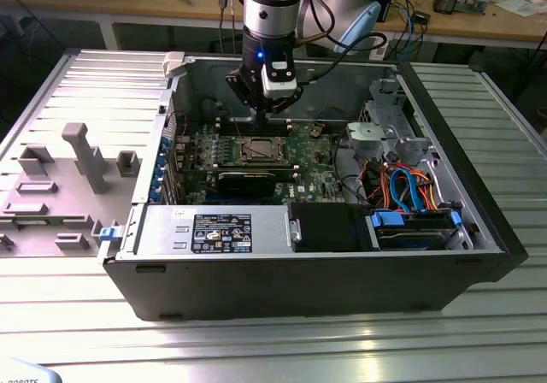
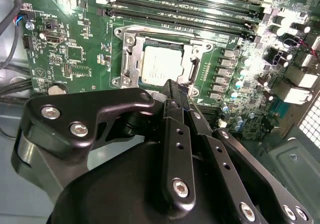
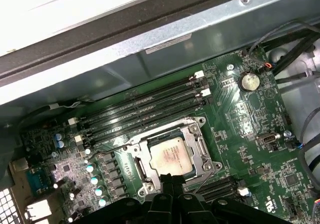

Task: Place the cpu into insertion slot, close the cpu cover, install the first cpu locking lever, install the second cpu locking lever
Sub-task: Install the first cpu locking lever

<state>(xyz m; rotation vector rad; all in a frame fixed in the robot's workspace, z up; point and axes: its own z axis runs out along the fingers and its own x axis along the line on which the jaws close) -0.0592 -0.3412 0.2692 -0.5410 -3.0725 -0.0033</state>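
The cpu (image 3: 170,156) lies seated in the insertion slot (image 3: 141,168) with the cpu cover (image 3: 200,144) down flat around it, so those steps look done and only the locking seems left, while the gripper (image 3: 172,181) hovers just beside the slot, fingers (image 2: 175,129) pressed together on nothing.

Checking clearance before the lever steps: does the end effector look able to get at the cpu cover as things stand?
Probably yes. The end effector hovers right by the cpu cover with nothing between them; the memory slots and graphics card lie off to the sides.
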